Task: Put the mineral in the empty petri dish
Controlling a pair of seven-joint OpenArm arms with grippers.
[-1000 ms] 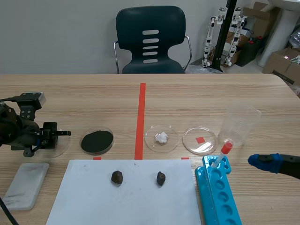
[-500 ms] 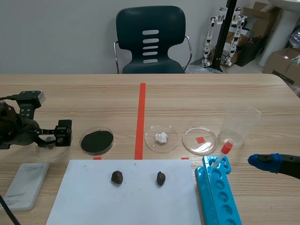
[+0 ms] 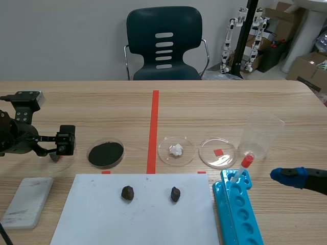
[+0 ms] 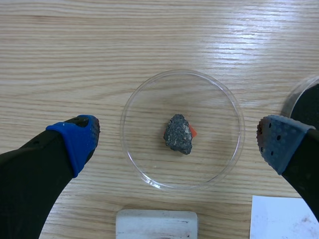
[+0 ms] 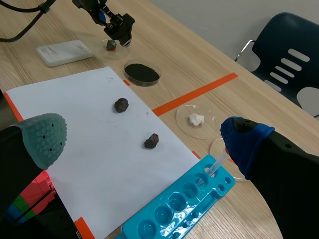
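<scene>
A small dark grey mineral [image 4: 178,133] lies in the middle of a clear petri dish [image 4: 144,124] at the table's left [image 3: 65,161]. My left gripper [image 4: 178,142] hangs just above that dish, open, its blue pads [image 4: 79,142] wide on either side and touching nothing; in the scene view the left gripper [image 3: 60,142] stands over the dish. Two more dark minerals [image 3: 127,192] [image 3: 175,194] rest on the white paper sheet [image 3: 102,219]. My right gripper [image 5: 144,137] is open and holds nothing, high at the table's right [image 3: 291,177].
A dish of black powder [image 3: 106,153], a dish with a white lump [image 3: 176,150] and a clear dish [image 3: 218,152] over a red mark stand in a row. A beaker [image 3: 260,135], a blue tube rack [image 3: 239,214] with a dropper and a white slab [image 3: 28,201] are nearby.
My left gripper has opened wide and let go of the mineral, which now lies in the left dish. The gripper has lifted a little. The right arm has not moved.
</scene>
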